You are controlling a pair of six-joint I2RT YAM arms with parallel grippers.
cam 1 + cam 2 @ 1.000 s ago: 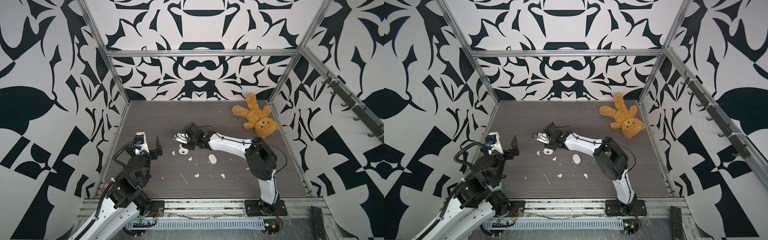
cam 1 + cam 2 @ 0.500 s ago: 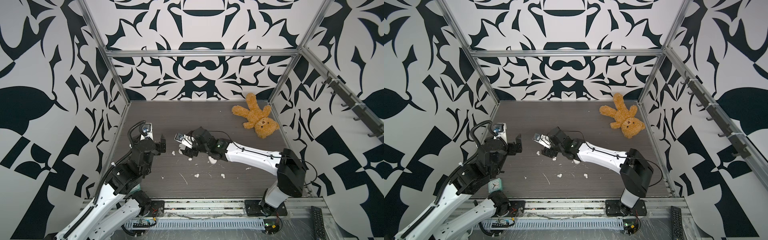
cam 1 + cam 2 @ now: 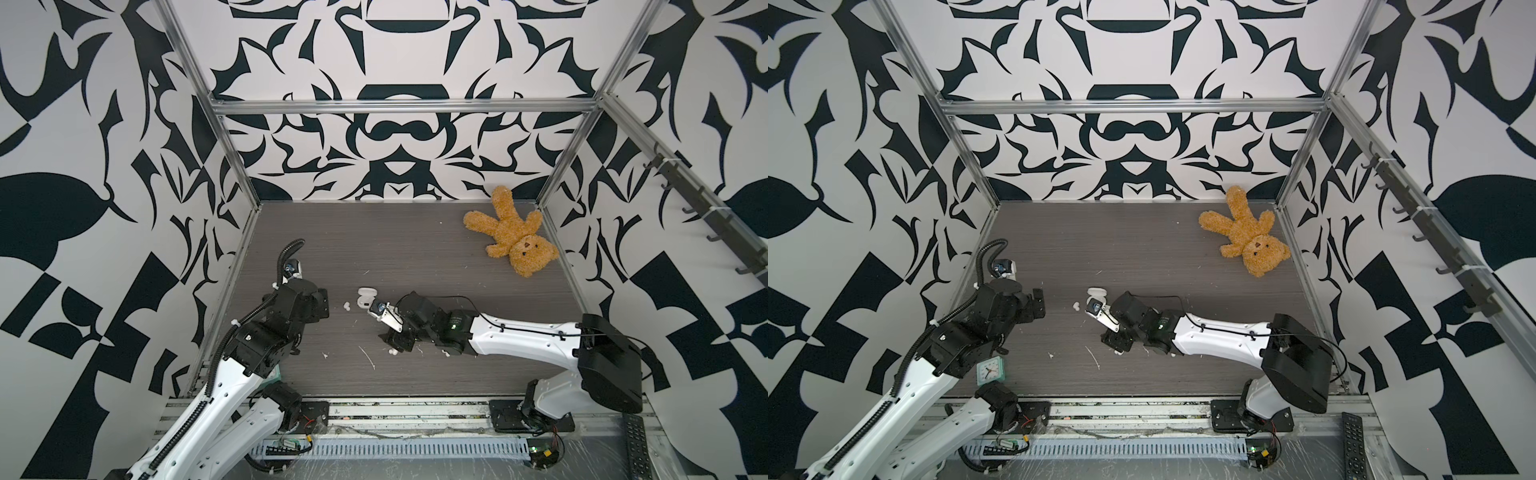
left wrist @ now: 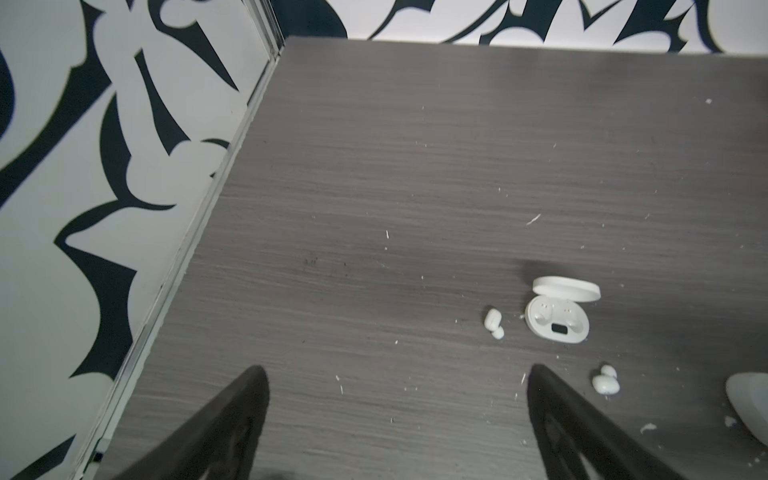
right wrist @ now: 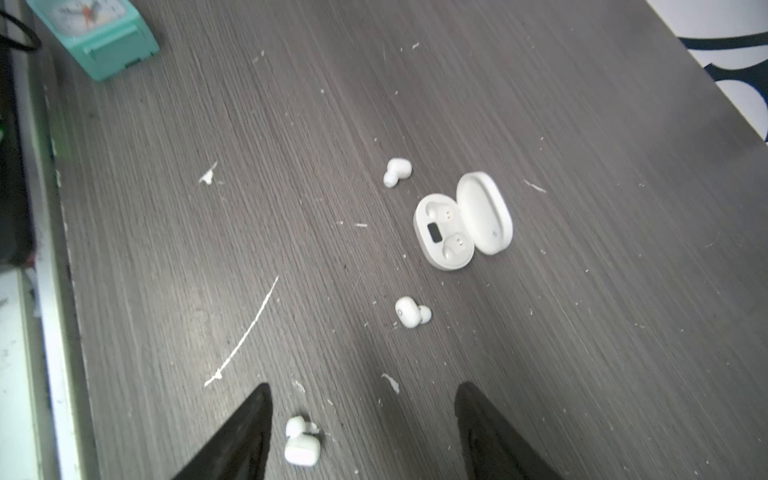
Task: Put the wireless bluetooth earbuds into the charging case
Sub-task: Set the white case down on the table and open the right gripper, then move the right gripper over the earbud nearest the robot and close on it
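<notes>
tiny glossy white two-lobed plastic earbud [image 5: 301, 442] lies on the dark grey woodgrain surface [image 5: 582, 353] between the right hand's [image 5: 362, 388] spread fingers, ungripped: pickup step, by my reading. second earbud [image 5: 411, 312] and third earbud [image 5: 397, 171] lie near the open white oval charging case [image 5: 442, 232]; both wells empty. left hand [image 4: 397, 370] released, idle. next: clench gently, carry to a well.

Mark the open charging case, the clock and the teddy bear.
open charging case [image 5: 422, 224], right wrist view, on its base beside the screen.
clock [image 5: 124, 45], right wrist view, on its teal housing.
teddy bear [image 3: 508, 231], in a top view, on its belly.
</notes>
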